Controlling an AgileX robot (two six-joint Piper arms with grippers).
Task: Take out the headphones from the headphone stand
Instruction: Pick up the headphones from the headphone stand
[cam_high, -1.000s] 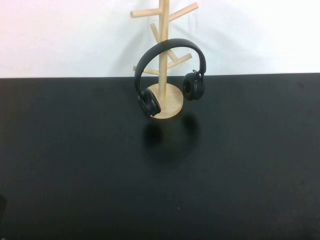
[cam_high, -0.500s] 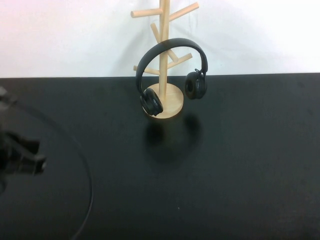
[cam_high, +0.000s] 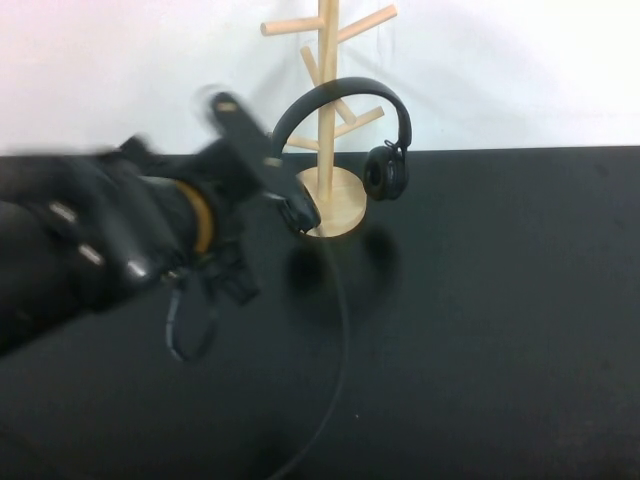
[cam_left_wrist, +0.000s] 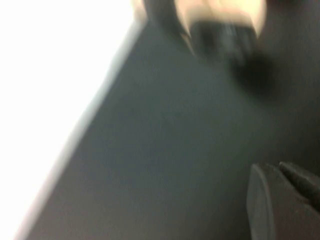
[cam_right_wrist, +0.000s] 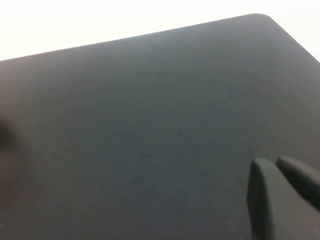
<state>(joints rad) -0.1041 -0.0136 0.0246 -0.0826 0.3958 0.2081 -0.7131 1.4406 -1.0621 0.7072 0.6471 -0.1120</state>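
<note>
Headphones: matte black, over-ear, thin curved headband looped over the upright pole and resting on a peg of the headphone stand; one round padded ear cup hangs on each side of the pole, the robot's-right cup free in the air above the table edge, the robot's-left cup low in front of the round disc base. Headphone stand: light wood, tree-shaped, angled pegs, disc base standing on the black table at its far edge, against a white wall. Left gripper: at the end of the blurred left arm reaching across from the robot's left side; its tip is still well short of the robot's-left ear cup, not touching it; fingers clenched together, nothing seen between them; the headphones and stand are directly ahead of and slightly to the right of this gripper. A thin black cable loops from the arm down over the tabletop behind the gripper. Left wrist view: dark fingers close together over the table, stand base and a dark ear cup smeared ahead. Right gripper: seen only in its own wrist view, fingers pressed together, empty, above bare black tabletop near a rounded table corner, headphones well apart from it
</note>
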